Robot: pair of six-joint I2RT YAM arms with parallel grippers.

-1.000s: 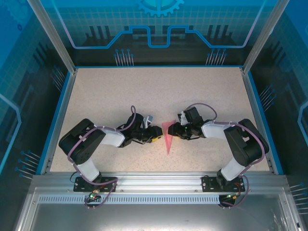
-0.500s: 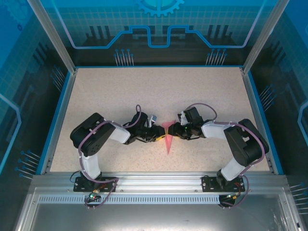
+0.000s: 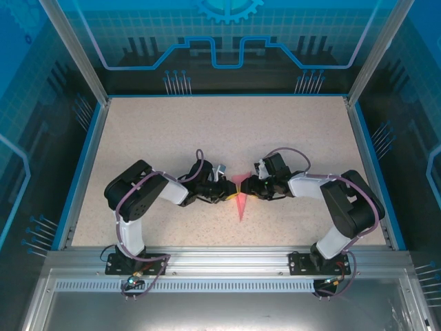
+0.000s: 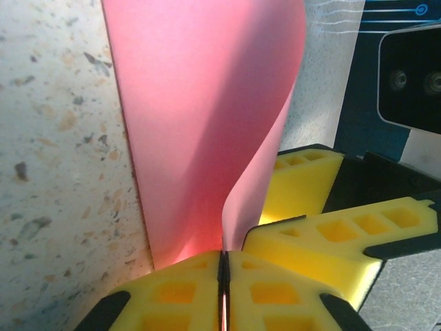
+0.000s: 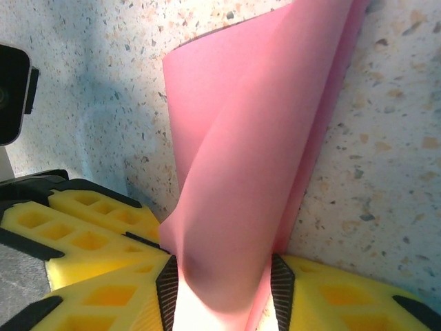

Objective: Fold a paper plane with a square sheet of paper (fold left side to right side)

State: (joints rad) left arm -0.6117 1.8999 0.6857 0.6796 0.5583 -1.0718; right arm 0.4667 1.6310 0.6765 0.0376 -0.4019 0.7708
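The square sheet of paper [image 3: 240,201], pink and folded to a slim triangle pointing at me, lies mid-table between both grippers. My left gripper [image 3: 229,191] is shut on one paper edge [image 4: 200,103], its yellow pads [image 4: 186,289] pressed together with the flap curling up from them. My right gripper [image 3: 249,187] faces it from the right. Its jaws stand apart, open, either side of a raised curl of the paper [image 5: 248,138]. The right gripper's fingers [image 4: 310,186] show just behind the flap in the left wrist view, and the left gripper's fingers [image 5: 83,221] show in the right wrist view.
The speckled table [image 3: 207,131] stretches wide behind the grippers. A blue rim [image 3: 88,165] and metal frame posts bound it on the left, right and back. Both arm bases are bolted at the near rail [image 3: 220,258].
My left arm has reached right to the paper and its jaws have closed on the paper's edge. The right arm and the paper's place on the table are unchanged.
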